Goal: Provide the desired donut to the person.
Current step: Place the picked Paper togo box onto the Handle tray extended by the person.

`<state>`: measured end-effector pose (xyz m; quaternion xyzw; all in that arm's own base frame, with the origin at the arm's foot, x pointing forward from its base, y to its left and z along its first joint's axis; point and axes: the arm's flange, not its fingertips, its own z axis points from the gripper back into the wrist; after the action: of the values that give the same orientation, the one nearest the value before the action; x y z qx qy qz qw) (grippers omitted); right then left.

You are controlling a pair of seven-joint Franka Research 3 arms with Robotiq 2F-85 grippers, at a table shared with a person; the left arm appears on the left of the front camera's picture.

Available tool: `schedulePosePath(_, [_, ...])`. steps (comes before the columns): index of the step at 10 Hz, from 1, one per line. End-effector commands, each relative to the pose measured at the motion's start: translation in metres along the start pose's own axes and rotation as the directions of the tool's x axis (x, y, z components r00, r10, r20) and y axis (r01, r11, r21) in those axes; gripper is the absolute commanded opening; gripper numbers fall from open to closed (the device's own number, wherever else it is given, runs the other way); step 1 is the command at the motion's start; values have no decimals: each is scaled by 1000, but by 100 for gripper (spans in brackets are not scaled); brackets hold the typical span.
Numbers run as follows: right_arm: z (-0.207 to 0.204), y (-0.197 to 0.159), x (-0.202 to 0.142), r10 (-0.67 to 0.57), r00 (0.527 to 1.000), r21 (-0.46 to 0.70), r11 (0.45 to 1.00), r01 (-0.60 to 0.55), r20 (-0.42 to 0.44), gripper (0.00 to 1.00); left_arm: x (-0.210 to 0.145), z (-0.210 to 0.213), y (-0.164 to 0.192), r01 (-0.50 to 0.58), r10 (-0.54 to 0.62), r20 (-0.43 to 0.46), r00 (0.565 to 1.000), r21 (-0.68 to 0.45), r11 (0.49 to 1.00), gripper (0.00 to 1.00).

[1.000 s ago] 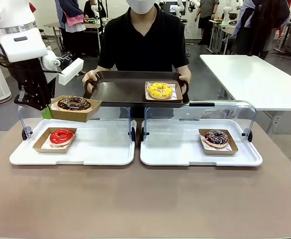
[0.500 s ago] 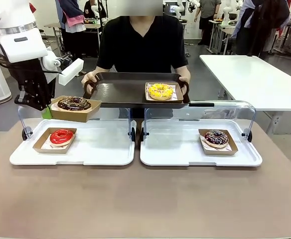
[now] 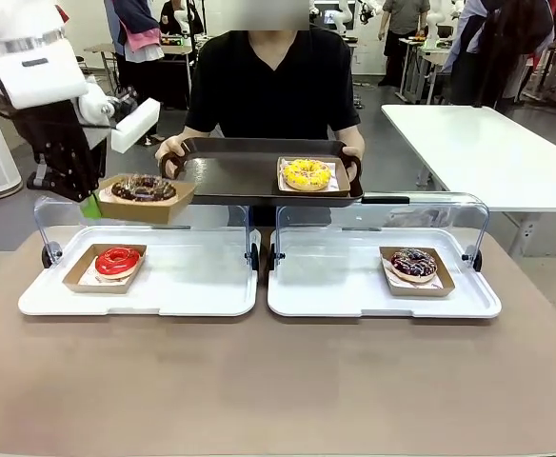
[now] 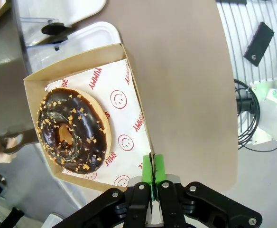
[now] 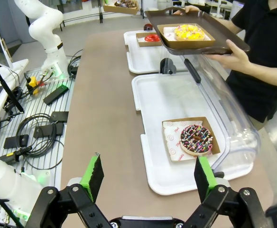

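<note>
Lifted higher than a moment ago, brown cardboard box with chocolate nut-sprinkled donut (image 3: 143, 188), left hand (image 3: 89, 206) clamped on its near edge, box in air beside person's dark brown rectangular tray (image 3: 249, 176), right hand (image 5: 148, 178) spread wide above the table (image 3: 278, 381).

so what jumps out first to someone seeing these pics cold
The left gripper is shut on the edge of a cardboard box with a chocolate donut, held in the air above the left white tray, just short of the dark brown tray. The person holds that tray out at the far side, a yellow donut already on it.
</note>
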<state>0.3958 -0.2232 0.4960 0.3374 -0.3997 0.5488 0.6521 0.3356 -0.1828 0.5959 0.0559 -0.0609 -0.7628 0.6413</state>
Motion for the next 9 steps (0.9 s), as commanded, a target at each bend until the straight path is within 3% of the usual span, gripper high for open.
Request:
schedulePosePath(1, [1, -1, 0, 0, 1000, 4, 1000, 0, 9, 100, 18, 32, -12, -35, 35, 10, 999, 63, 997, 2])
schedulePosePath(4, [1, -1, 0, 0, 1000, 4, 1000, 0, 9, 100, 35, 62, 34, -23, 23, 8, 1000, 83, 996, 2])
schedulePosePath(7, [1, -1, 0, 0, 1000, 4, 1000, 0, 9, 100, 45, 59, 111, -15, 13, 52, 999, 43, 999, 2])
schedulePosePath(9, [1, -1, 0, 0, 1000, 4, 1000, 0, 9, 100, 50, 38, 142, -43, 42, 41, 998, 26, 999, 2])
